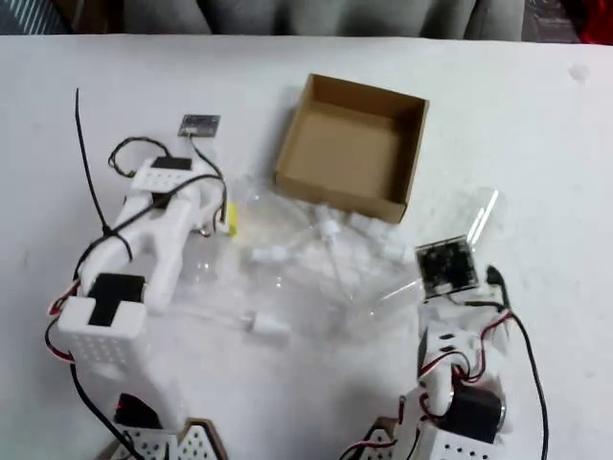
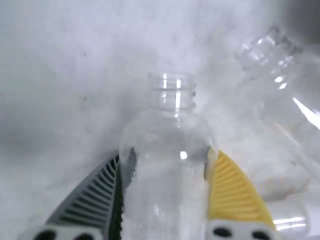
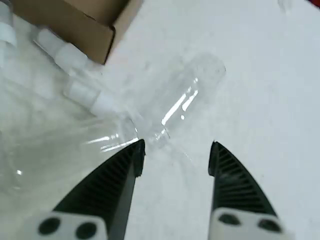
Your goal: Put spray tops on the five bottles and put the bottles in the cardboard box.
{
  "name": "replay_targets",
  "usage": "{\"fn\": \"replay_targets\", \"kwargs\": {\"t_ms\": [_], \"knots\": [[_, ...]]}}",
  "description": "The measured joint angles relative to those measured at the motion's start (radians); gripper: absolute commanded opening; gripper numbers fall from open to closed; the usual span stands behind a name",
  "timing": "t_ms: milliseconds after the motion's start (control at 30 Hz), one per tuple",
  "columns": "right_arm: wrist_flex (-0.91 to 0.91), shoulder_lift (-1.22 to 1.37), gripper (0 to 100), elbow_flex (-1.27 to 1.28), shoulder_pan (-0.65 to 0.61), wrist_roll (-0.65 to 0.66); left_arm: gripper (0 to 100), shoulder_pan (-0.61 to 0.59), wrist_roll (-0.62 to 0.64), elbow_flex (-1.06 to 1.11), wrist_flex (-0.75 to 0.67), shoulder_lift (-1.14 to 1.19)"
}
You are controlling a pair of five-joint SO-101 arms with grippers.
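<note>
Capping step: my left gripper [image 2: 166,165] clamps an uncapped bottle [image 2: 170,115]; right gripper [image 3: 175,152] spread, empty — next it should fetch a spray top [image 1: 269,324].

You're at a makeshift robotics bench rather than a factory line: a white-covered table [image 1: 546,144], loose wires [image 1: 91,182] trailing from the printed white arms [image 1: 158,225], a bare circuit board [image 1: 199,125] on each wrist, and what may be grey sofa cushions [image 1: 287,14] along the far edge.
</note>
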Motion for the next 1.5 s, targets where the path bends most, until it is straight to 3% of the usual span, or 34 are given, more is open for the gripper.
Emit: {"fn": "replay_targets", "kwargs": {"t_ms": [333,567,767,1033,1167,1333,1500], "knots": [[0.029,0.175,17.3,-0.186,-0.351,-0.002,2,-0.017,0.0,0.0,-0.003,0.0],[0.232,0.508,17.3,-0.446,-0.646,-0.002,2,-0.02,0.0,0.0,-0.003,0.0],[0.267,0.592,17.2,-0.443,-0.881,-0.054,2,-0.034,0.0,0.0,-0.005,0.0],[0.199,0.598,17.2,-0.367,-1.026,-0.058,2,-0.048,0.0,0.0,-0.014,0.0],[0.071,0.598,17.2,-0.252,-1.125,-0.064,2,-0.048,0.0,0.0,-0.014,0.0],[-0.167,0.6,17.3,-0.072,-1.137,-0.068,2,-0.048,0.0,0.0,-0.014,0.0],[-0.244,0.6,17.3,-0.051,-1.145,-0.068,2,-0.048,0.0,0.0,-0.014,0.0]]}}
